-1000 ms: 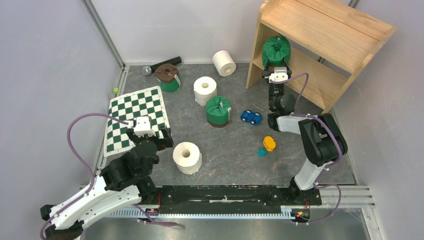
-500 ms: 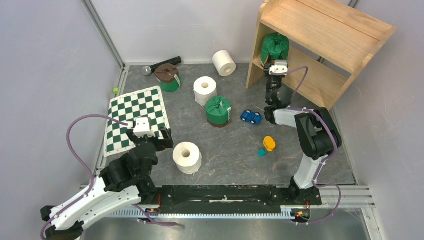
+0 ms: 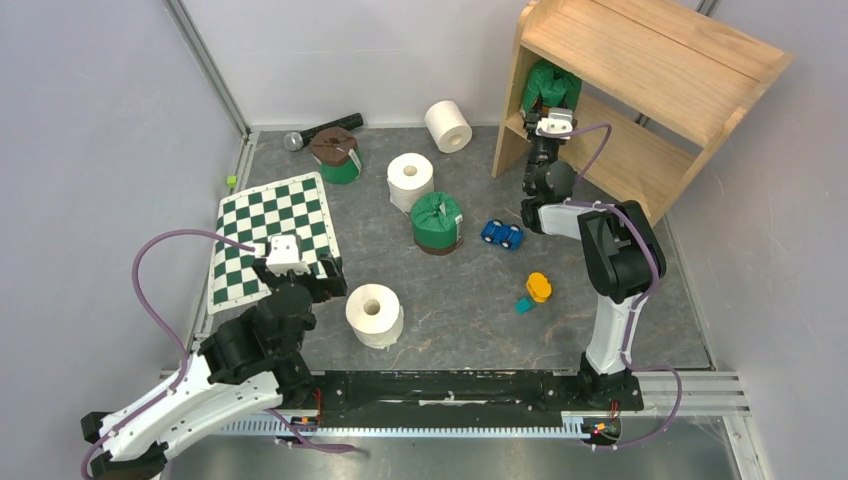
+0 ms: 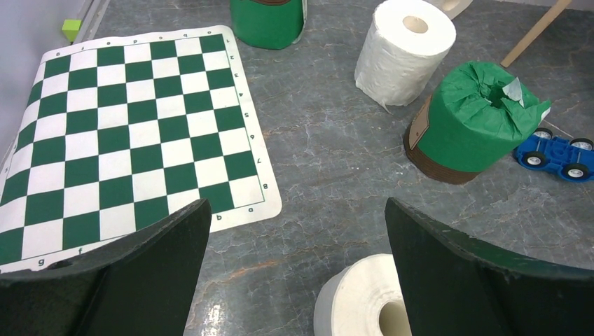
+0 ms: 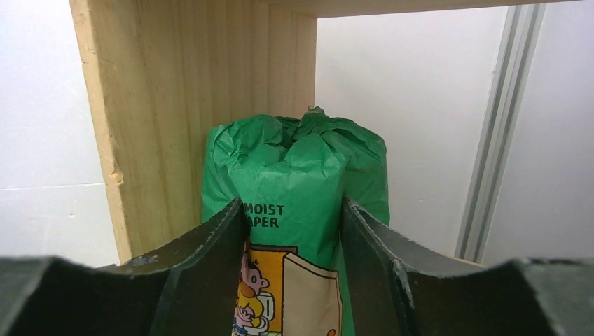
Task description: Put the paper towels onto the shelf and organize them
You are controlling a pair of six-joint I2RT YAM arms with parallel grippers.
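Observation:
The wooden shelf (image 3: 650,70) stands at the back right. One green-wrapped paper towel roll (image 3: 549,86) (image 5: 298,175) stands upright on its lower tier beside the left side panel (image 5: 175,119). My right gripper (image 3: 547,110) (image 5: 294,206) is right in front of it, jaws partly apart and narrower than the roll, tips at its labelled face. On the floor are three bare white rolls (image 3: 448,125) (image 3: 410,180) (image 3: 374,314) and two green ones (image 3: 437,222) (image 3: 336,156). My left gripper (image 3: 322,272) (image 4: 298,203) hangs wide open just left of the nearest white roll (image 4: 361,297).
A green-white checkerboard mat (image 3: 272,240) lies at the left, with a black microphone (image 3: 325,128) behind it by the back wall. A blue toy car (image 3: 502,234), an orange piece (image 3: 538,287) and a teal piece (image 3: 523,304) lie near the right arm.
The right gripper has advanced toward the shelf and the green roll has slid deeper onto the lower tier. The left arm has not moved.

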